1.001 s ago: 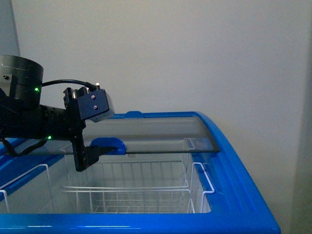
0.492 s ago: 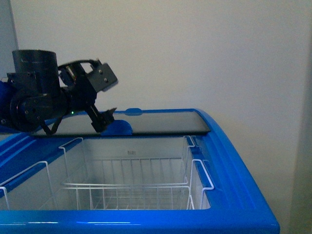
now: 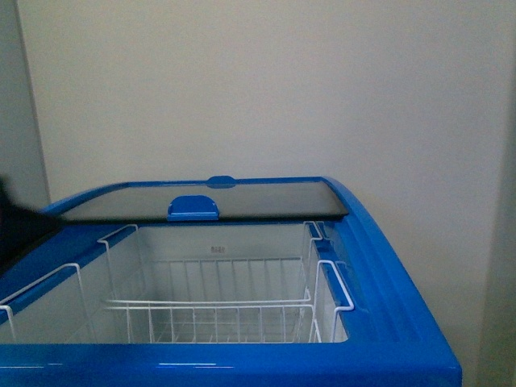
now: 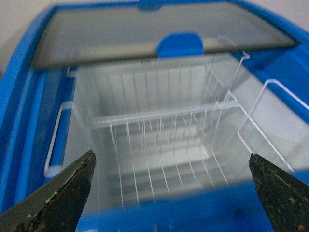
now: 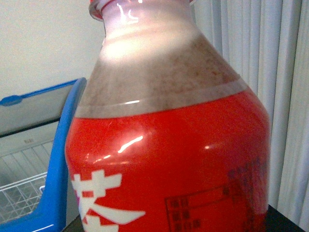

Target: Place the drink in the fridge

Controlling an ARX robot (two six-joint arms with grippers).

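Drink (image 5: 164, 159) fills the right wrist view at very close range: a rounded clear plastic bottle, brown liquid up to the shoulder, a glossy red label with white characters and small blue print below, and a red edge at the very top. It is outside the fridge (image 3: 387, 274), whose blue rim and white inside show behind it, next to a pale pleated curtain (image 5: 285, 72). Only the tips of the right fingers show at both sides of the drink, so I cannot tell whether they grip it or where it sits between them.

Smooth blue plastic rims the fridge. Its flat glass lid (image 3: 242, 197), with a rounded blue handle (image 3: 193, 208), covers only the far part of the fridge, next to a plain pale wall (image 3: 282, 89). The near part is open, with thin white wire baskets (image 3: 210, 314) hanging inside.

Above the fridge opening, the left fingers (image 4: 63, 198), dark, scuffed and pointed, are spread wide apart with nothing between them.
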